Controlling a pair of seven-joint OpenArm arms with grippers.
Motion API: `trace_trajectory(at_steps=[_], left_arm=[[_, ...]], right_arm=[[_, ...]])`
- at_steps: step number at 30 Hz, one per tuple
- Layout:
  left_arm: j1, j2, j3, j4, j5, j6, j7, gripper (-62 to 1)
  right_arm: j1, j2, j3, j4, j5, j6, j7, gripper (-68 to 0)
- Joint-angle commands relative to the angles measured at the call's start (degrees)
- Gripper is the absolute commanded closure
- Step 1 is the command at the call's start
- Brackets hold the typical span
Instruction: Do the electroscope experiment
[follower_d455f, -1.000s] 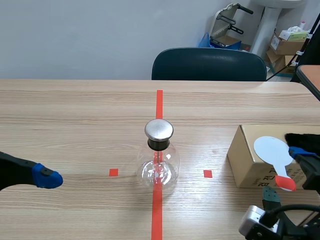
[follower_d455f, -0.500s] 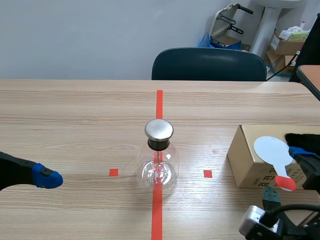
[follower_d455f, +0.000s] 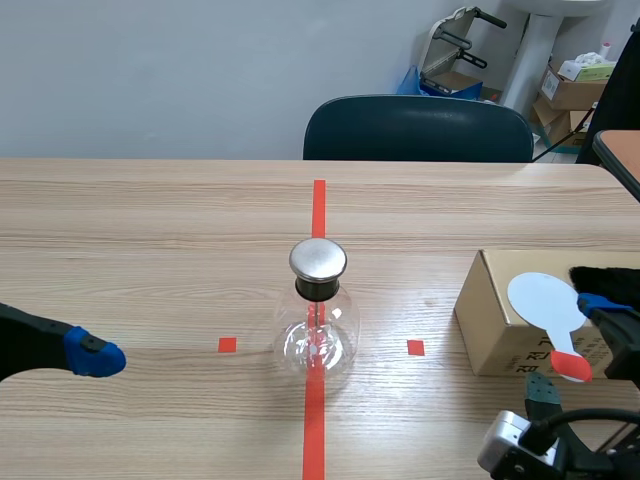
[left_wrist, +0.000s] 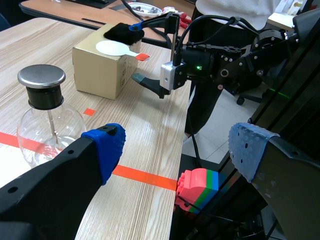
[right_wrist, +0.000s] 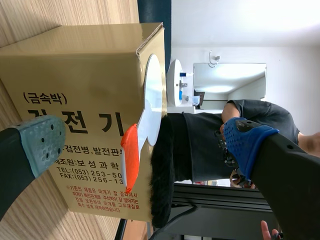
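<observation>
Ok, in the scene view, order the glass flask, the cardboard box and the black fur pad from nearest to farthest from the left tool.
1. The glass flask, mid-table on the red line, nearest the left tool.
2. The cardboard box, on the table's right side, past the flask.
3. The black fur pad, on the box's top toward its right end, farthest.

Behind the wood-grain worktop (follower_d455f: 150, 230), a dark blue chair (follower_d455f: 418, 128) close to the far edge. Near the worktop's right edge, a brown box (follower_d455f: 488, 318) with print on one side. Back right by the wall, a grey frame with handles (follower_d455f: 458, 38), a blue bag (follower_d455f: 412, 80), stacked cartons (follower_d455f: 572, 90). On the floor beside the worktop, a red, green and blue block (left_wrist: 196, 190).
</observation>
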Motion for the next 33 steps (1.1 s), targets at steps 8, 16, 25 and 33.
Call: trace_trajectory(at_steps=[8,16,25,33], left_arm=[[0.0,-0.2,0.0,1.0,-0.3,-0.1,-0.8,-45.1],[0.0,-0.2,0.0,1.0,-0.3,-0.1,0.1,-45.2],[0.0,1.0,0.0,1.0,-3.7,3.3,2.7,-45.0],[0.0,5.7,-1.1,1.0,-10.3,10.9,12.2,-45.0]], right_arm=[[0.4,0.5,0.1,0.3,0.4,-3.3,0.2,-67.9],[-0.5,0.6,0.1,0.3,1.2,-3.3,0.2,-67.9],[-10.1,0.9,0.1,1.1,8.7,-3.3,1.5,-67.9],[-23.9,6.2,0.1,10.2,26.5,-3.3,10.8,-67.9]])
